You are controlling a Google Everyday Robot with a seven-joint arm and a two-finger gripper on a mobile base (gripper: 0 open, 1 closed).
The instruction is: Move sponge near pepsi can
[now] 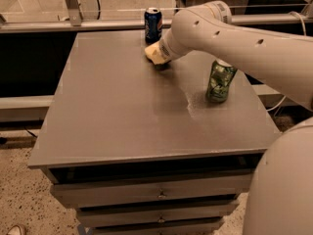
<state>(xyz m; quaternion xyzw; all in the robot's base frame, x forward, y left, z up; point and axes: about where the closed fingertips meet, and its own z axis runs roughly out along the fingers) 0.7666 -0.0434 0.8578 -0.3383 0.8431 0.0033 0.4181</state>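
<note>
The small pale yellow foam sponge (pixel 152 52) sits at the tip of the white robot arm (pixel 230 38), over the far middle of the grey table (pixel 122 111). Its long axis runs roughly from 10 o'clock to 4 o'clock, the free corner pointing to 10 o'clock, away from the wrist. The gripper (pixel 160 57) clasps the sponge's 4 o'clock end; the wrist covers most of it, and where sponge meets gripper is hard to make out. The dark blue pepsi can (pixel 152 25) stands upright near the sponge at 12 o'clock. A green patterned can (pixel 219 81) stands well apart at 4 o'clock.
</note>
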